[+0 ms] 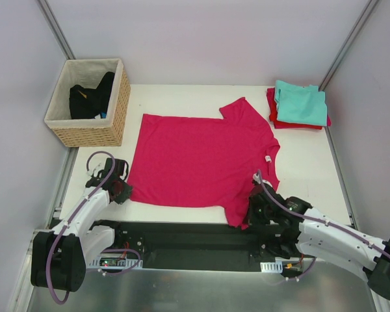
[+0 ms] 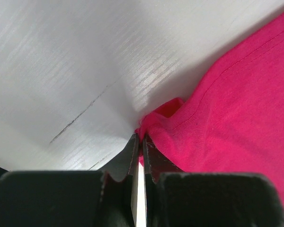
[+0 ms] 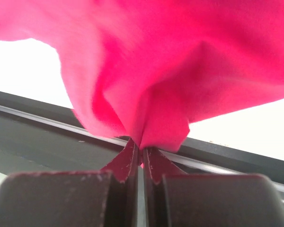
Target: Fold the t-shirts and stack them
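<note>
At the far left I see a woven wicker basket [image 1: 84, 133] standing at the back corner of the white tabletop [image 1: 182, 97], with dark clothing [image 1: 91, 97] bundled inside it.

Just in front of the basket is my left claw [image 1: 120, 188], at the near left corner of the magenta-pink t-shirt [image 1: 201, 159]. In the left wrist view the left claw [image 2: 141, 142] is clenched, its two fingers pressed almost together on a small puckered bit of the shirt's hemmed corner [image 2: 163, 113]. The rest of that edge lies flat on the tabletop, running off to the right.

The magenta-pink t-shirt is spread flat across the middle of the tabletop, neck pointing right, with one sleeve towards the back and the other towards the near edge. A white neck label [image 1: 268, 158] shows at the collar; I cannot read any writing on it.

My right claw [image 1: 255, 211] is at the near sleeve, by the tabletop's front edge. The right wrist view shows the right claw [image 3: 142, 151] clenched on a bunched fold of the pink fabric [image 3: 151, 94], which hangs gathered above the fingertips.

At the back right corner, well apart from both claws, a folded teal t-shirt [image 1: 302, 104] lies on top of a folded red t-shirt [image 1: 273, 110].
</note>
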Available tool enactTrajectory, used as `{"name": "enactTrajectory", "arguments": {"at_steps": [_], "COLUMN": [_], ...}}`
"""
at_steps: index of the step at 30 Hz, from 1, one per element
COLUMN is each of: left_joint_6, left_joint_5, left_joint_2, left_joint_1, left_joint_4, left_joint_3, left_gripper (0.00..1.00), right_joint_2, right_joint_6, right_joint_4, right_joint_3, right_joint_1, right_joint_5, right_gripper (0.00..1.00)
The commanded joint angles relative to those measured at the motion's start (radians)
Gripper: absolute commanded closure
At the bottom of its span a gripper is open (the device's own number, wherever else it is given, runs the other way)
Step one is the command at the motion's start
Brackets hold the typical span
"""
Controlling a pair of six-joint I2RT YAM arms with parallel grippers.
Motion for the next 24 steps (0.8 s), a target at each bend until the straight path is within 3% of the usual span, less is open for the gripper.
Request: {"name": "enactTrajectory", "arguments": {"at_steps": [1,14,24], "left_joint_6": [0.03,0.088,0.098], "left_joint_5": [0.038,0.071,0.058], "left_joint_2": [-0.016,0.006,0.085], "left_joint_1": [0.011,0.011,0.011], "left_joint_4": [-0.009,-0.008,0.002], "left_joint_3": [0.029,0.168,0.245], "left_gripper": [1.0,1.0,1.0], "right_joint_2": [-0.009,0.081,0.058], "right_joint_6": [-0.061,-0.156,-0.213], "right_joint_4": [-0.078,-0.124,-0.175], "right_joint_3": [0.144,0.372,0.414], "right_joint_1": [0.005,-0.01,-0.182], "right_joint_5": [0.135,0.323,0.384], "right_gripper": [0.99,0.99,0.99]}}
